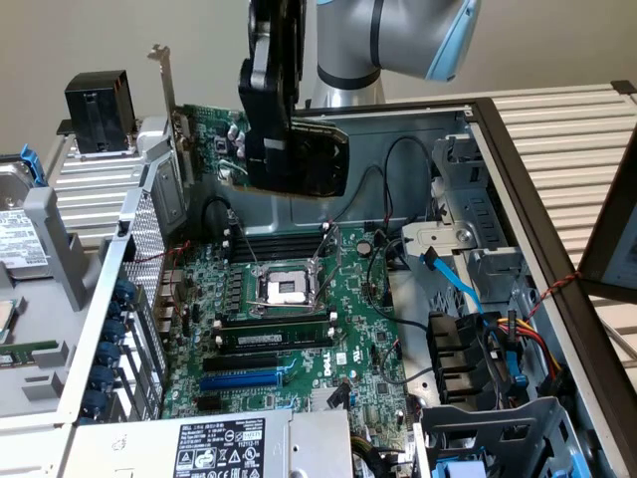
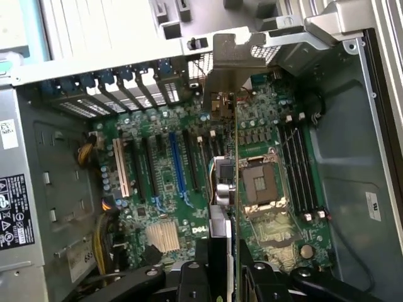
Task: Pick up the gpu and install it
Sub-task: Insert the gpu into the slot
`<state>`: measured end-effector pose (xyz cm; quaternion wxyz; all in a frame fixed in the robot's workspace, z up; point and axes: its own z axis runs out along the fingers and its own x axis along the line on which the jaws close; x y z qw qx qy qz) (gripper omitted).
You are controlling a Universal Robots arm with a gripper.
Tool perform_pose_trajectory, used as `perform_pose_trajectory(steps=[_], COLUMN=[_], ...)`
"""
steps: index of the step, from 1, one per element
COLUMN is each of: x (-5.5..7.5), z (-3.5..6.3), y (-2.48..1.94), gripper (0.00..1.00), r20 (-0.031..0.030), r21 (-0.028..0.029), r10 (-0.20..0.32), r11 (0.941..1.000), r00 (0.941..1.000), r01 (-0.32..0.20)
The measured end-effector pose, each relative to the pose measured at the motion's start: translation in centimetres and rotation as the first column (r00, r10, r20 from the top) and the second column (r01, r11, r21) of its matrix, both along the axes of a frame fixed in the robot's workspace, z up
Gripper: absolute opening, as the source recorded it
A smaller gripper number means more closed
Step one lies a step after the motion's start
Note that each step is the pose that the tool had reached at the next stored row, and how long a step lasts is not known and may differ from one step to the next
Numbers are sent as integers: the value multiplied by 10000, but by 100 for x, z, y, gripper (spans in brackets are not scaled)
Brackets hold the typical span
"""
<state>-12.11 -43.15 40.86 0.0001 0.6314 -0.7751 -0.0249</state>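
At the exterior view's left, a thin silver metal bracket (image 1: 162,80) stands up above the rear of the open grey steel computer case (image 1: 418,124). It is the end piece of the gpu (image 1: 317,159), a small green circuit board with a black plastic fan shroud. The card hangs on edge in the air over the large green motherboard (image 1: 299,329), touching nothing below. The black two-fingered gripper (image 1: 267,164) is clamped across the middle of the card, one finger on each face. In the wrist view the gripper (image 2: 225,258) has the gpu (image 2: 221,182) edge-on between its fingers, and the long black and blue expansion slots (image 2: 176,163) lie just beside its line. The card looks light and stiff, yet fragile. Flat shroud and bare board should take a squeeze; fan blades, small parts and the contact edge should not. The bracket probably weights one end, so a mid-card hold should limit tilt, though the smooth plastic could slip.
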Motion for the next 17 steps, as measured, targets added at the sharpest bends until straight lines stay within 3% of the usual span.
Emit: perform_pose_trajectory(steps=[3, 10, 17], x=[0, -9, -127], z=[-15, -53, -123], y=[0, 0, -1], gripper=[27, 27, 27], r20=[130, 437, 619], r21=[-4, -28, -50], r10=[449, 956, 1105], r11=[9990, 9954, 9939], r00=[9989, 9945, 9919], r01=[-449, -956, -1104])
